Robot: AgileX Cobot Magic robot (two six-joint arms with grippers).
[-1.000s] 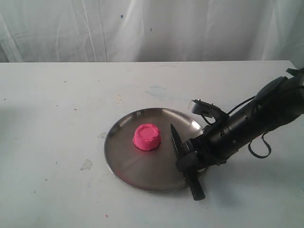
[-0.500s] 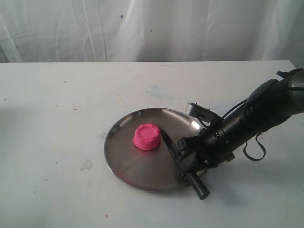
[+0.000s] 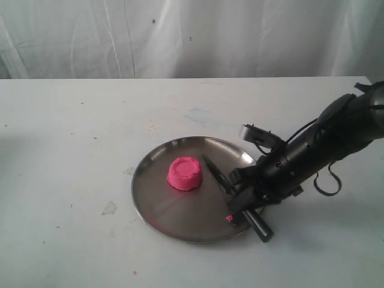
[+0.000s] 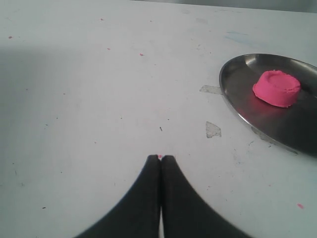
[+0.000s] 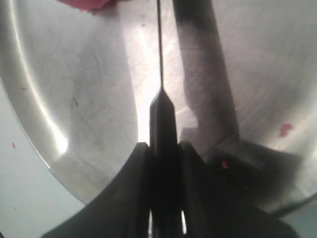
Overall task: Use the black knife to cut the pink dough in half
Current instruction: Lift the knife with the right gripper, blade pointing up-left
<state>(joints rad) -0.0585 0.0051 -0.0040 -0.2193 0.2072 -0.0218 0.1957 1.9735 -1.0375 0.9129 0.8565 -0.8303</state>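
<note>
The pink dough (image 3: 185, 173) is sitting as one whole round mound with a dimpled top, a little left of the middle of the steel plate (image 3: 157, 207), which is lying on the white tabletop (image 3: 72, 132). The right end effector (image 3: 243, 193) is reaching in over the plate's right rim and is clamped on the handle of the black knife (image 3: 219, 175) — in the right wrist view its two fingers (image 5: 136, 163) are pressing against either side of the handle, with the thin blade running straight out ahead toward the dough (image 5: 89, 4), whose edge is just showing at the frame border. In the exterior view the knife is lying at a slant, its point aimed up and left and stopping just beside the dough's right side; whether the tip is touching the mound is hard to tell from this angle, though a sliver of plate seems to be showing between them. The handle's butt is sticking out past the plate's lower right rim. A tiny pink crumb (image 3: 229, 218) is resting on the plate near the end effector. The left end effector (image 4: 160, 158) is hovering over bare tabletop well apart from the plate (image 4: 233, 101), its fingertips pressed together and gripping nothing — the dough (image 4: 276, 88) is showing off to one side in its view.
</note>
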